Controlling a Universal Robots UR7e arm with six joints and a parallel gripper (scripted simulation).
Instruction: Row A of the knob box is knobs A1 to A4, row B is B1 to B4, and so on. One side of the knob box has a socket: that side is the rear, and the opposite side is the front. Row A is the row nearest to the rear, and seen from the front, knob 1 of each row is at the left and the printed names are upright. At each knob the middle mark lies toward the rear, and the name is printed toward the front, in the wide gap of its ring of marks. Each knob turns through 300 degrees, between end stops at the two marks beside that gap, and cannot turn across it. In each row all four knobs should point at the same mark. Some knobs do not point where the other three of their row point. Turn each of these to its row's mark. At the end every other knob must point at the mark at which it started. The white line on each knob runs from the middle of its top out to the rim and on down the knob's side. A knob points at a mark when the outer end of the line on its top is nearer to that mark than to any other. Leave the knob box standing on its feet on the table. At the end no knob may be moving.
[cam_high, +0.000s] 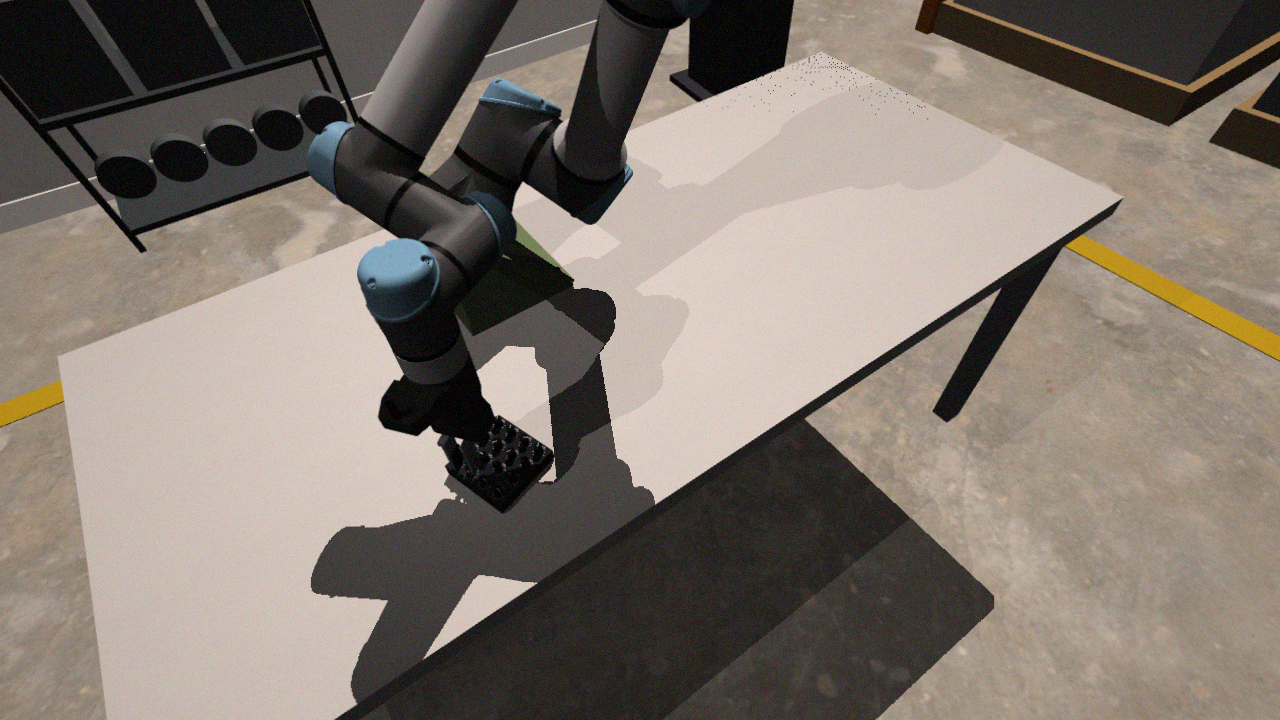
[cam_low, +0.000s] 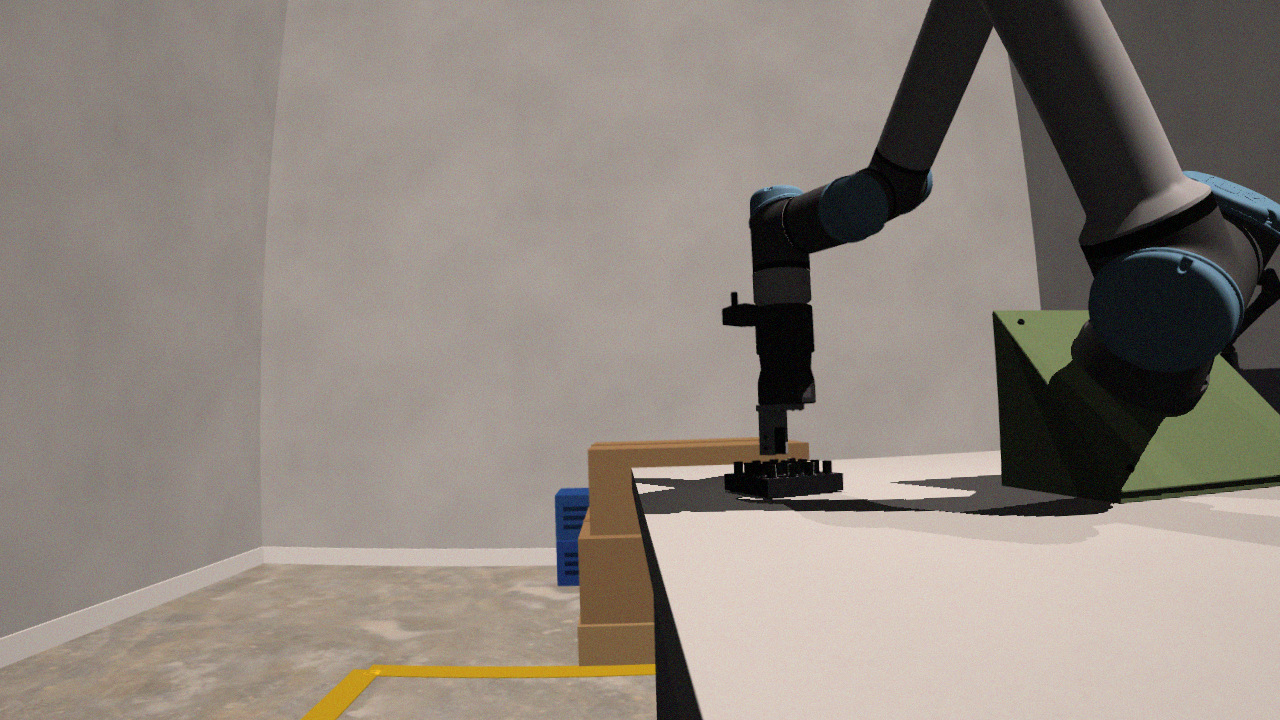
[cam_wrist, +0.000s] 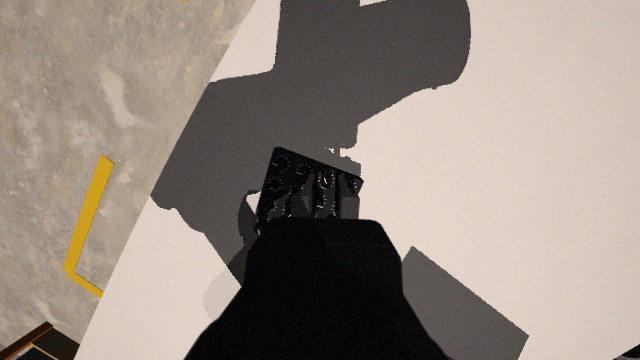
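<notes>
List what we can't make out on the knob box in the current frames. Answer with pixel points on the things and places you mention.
- Knob lines, exterior: too small, dark.
- Printed names, top: too small, shadowed.
- Knobs nearest the gripper (cam_low: 773, 452) (cam_wrist: 326, 185), wrist: hidden by its fingers and body.
- Socket: not identifiable in any view; the knob box (cam_high: 503, 501) (cam_low: 805, 486) (cam_wrist: 272, 172) is too dark.

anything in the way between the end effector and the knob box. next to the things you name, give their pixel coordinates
Nothing visible stands between the end effector (cam_low: 773, 453) and the knob box (cam_high: 502, 461) (cam_low: 784, 483) (cam_wrist: 285, 172); its fingertips hang just above the knobs.
</notes>
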